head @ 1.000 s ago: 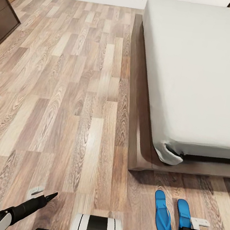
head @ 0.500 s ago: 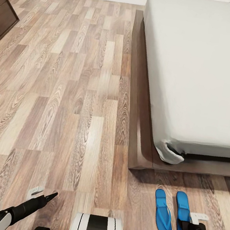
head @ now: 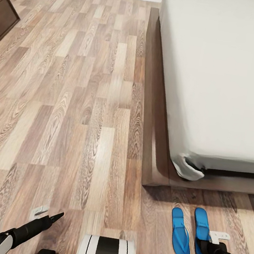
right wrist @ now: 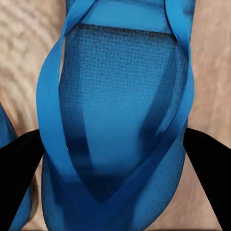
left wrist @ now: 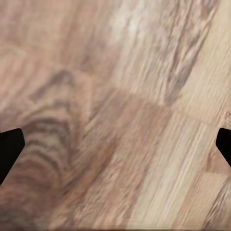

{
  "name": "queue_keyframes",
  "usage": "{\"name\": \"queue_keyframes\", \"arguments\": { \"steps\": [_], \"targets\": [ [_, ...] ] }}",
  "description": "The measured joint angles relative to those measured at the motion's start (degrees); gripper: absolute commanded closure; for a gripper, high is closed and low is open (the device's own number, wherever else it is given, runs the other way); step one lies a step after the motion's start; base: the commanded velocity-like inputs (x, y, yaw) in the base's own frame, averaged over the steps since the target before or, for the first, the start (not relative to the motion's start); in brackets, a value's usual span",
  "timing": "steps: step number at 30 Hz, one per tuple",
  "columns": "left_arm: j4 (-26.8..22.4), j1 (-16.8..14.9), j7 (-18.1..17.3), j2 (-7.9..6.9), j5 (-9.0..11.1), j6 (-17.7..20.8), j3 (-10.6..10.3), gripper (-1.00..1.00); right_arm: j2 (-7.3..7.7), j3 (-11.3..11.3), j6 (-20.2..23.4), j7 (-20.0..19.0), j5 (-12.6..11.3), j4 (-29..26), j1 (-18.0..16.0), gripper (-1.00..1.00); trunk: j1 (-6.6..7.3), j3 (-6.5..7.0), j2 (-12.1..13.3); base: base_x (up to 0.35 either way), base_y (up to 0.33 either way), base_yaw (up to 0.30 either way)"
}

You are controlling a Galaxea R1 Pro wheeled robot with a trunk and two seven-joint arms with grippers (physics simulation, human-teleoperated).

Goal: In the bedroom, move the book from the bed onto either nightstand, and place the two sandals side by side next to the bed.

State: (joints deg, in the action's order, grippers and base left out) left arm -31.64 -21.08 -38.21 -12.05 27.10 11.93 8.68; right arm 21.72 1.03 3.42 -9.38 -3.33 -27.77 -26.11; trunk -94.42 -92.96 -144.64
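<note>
Two sandals (head: 190, 233) lie side by side beside bed (head: 154, 164) corner.

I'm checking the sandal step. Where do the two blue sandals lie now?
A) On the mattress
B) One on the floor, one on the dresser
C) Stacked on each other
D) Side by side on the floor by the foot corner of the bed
D: the left sandal and right sandal lie parallel on the wood floor just off the bed frame's corner.

wood-plank floor (head: 83, 116), two blue sandals (head: 179, 234)
</note>
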Motion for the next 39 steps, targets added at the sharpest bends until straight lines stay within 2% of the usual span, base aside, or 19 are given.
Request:
{"name": "queue_keyframes", "arguments": {
  "steps": [12, 39],
  "targets": [
    [0.0, 0.0, 0.0, 0.01, 0.0, 0.0, 0.0, -1.00, -0.01, 0.0, 0.0, 0.1, 0.0, 0.0, 0.0, 1.00, -0.31, -2.66, -0.2, 0.000, 0.000, 0.000],
    [0.0, 0.0, 0.0, 0.01, 0.0, 0.0, -0.1, -1.00, -0.01, 0.0, 0.0, 0.0, 0.0, 0.0, 0.0, 1.00, -0.31, -2.67, -0.2, 0.028, 0.000, 0.000]
  ]
}}
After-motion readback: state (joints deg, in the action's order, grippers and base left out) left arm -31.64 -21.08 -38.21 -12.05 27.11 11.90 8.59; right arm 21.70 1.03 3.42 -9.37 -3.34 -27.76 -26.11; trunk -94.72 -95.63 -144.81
